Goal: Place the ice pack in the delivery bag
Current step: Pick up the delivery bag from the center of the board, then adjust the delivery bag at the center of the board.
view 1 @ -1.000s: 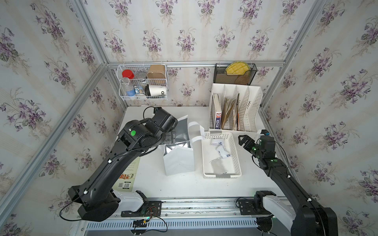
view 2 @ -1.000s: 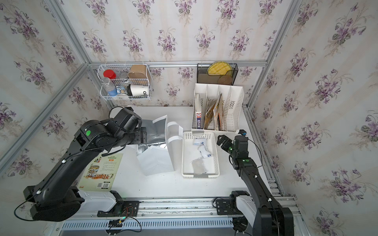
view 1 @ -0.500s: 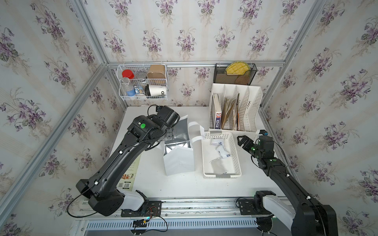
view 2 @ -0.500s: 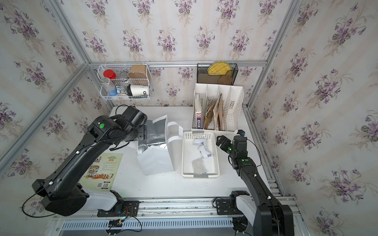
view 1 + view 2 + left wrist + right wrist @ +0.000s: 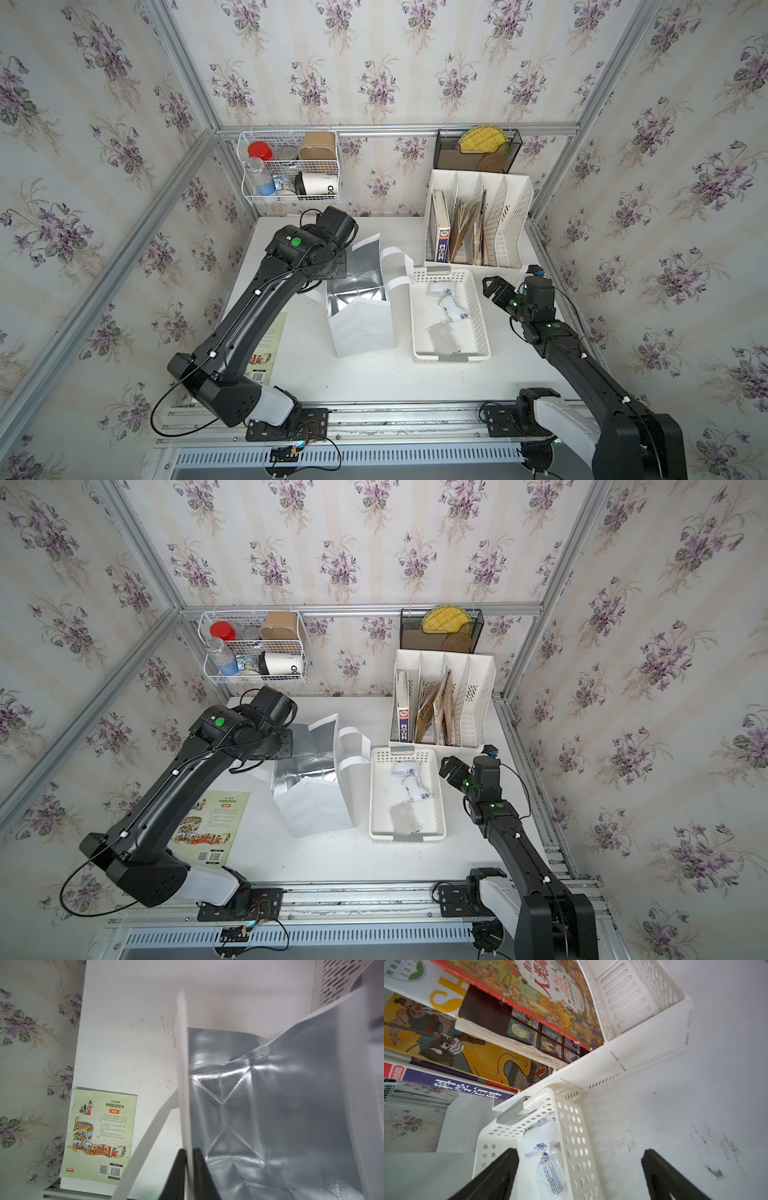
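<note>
The delivery bag stands open mid-table, white outside with silver foil lining. My left gripper is shut on the bag's left wall, one finger outside and one against the foil. In both top views the wrist hides its fingers. Several ice packs, clear pouches with blue print, lie in the white perforated basket right of the bag. My right gripper is open and holds nothing. It hovers above the basket's right wall near its far corner.
A picture book lies flat at the table's left edge. A white file organizer with books stands behind the basket. A wire basket of cups and bottles and a black mesh holder hang on the back wall.
My left gripper has gone from open to shut on the bag's wall, and the left hand has come down and back a little. The right arm has hardly moved.
</note>
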